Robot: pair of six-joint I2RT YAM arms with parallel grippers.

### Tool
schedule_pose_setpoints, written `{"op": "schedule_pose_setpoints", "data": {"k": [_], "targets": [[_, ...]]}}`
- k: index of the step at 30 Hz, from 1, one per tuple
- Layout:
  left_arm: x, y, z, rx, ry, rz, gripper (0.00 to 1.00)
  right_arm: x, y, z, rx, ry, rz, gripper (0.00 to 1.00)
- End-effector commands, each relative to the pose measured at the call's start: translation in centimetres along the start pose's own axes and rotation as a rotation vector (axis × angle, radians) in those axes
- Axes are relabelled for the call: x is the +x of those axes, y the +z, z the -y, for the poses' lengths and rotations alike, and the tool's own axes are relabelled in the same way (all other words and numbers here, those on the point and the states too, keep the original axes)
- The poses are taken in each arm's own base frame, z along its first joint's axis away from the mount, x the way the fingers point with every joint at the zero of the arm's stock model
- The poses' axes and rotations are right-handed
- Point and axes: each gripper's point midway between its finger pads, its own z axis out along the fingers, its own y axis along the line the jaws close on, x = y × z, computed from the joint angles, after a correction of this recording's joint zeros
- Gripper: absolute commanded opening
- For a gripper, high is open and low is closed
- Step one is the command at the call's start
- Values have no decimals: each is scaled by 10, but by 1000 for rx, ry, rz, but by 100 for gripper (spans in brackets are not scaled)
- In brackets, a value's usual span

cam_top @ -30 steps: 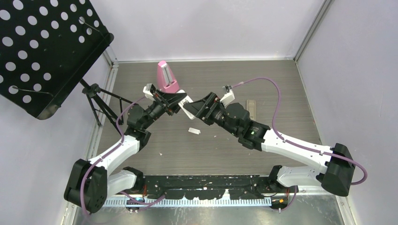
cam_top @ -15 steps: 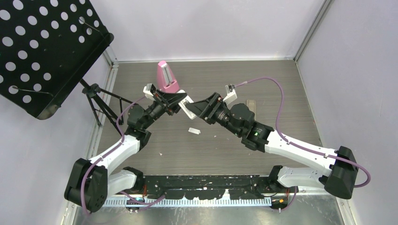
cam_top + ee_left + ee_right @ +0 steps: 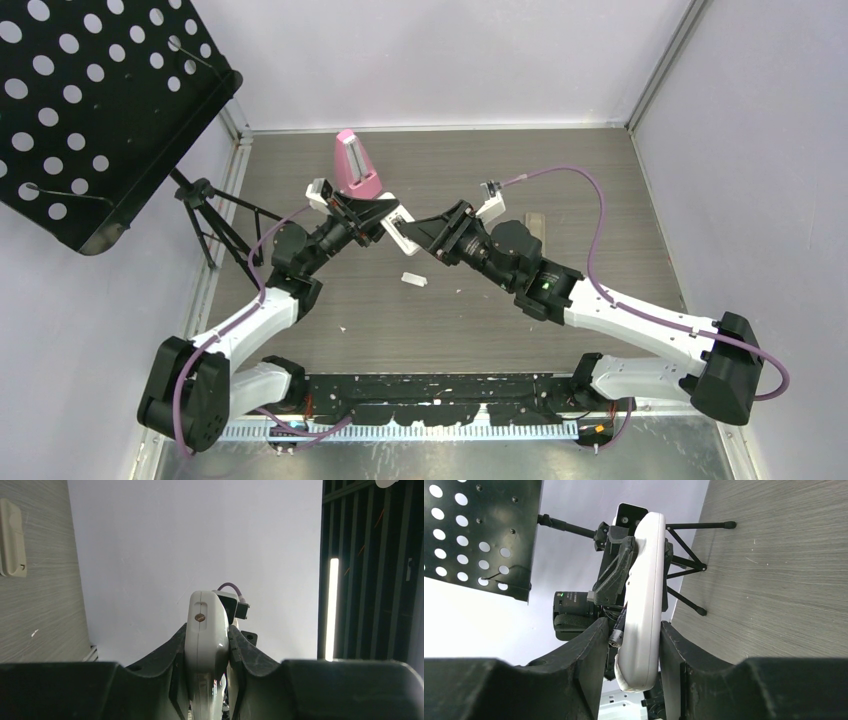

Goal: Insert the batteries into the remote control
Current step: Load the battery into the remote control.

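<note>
My left jaws pinch the remote (image 3: pixel 204 640) in mid-air. My right jaws flank its other end, though I cannot tell if they grip it. A small white piece (image 3: pixel 414 279) lies on the surface (image 3: pixel 560 170) below.

Remote control (image 3: pixel 398 228): your landmark, mid-table, between the left gripper (image 3: pixel 206 647) and the right gripper (image 3: pixel 634 640).
Metronome (image 3: pixel 355 165): look behind it, slightly left, on the table (image 3: pixel 600 180).
Music stand (image 3: pixel 100 110): far to its left.
Small flat piece (image 3: pixel 414 279): just before it, on the table.
Flat bar (image 3: pixel 537 232): you'll find it well to the right.
</note>
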Motion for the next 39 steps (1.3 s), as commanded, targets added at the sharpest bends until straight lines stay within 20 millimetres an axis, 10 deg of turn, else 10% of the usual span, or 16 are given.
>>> {"op": "schedule_pose_setpoints", "data": {"k": [1,18,24,30,34,39], "targets": [[12,2,34,103,77,-54,0,-6,4,2,42,19,12,44],[28,2,45,136,256,-144,0,-4,9,45,262,-43,-11,40],[27,0,-3,25,425,-229,0,0,-5,19,95,-157,-69,73],[25,-8,-41,-28,549,-298,0,10,-34,-4,-45,-273,-156,79],[22,-16,-57,-62,631,-304,0,6,-44,6,-18,-339,-150,79],[3,-35,-89,-264,713,-231,0,-25,-50,64,304,-380,-40,76]]}}
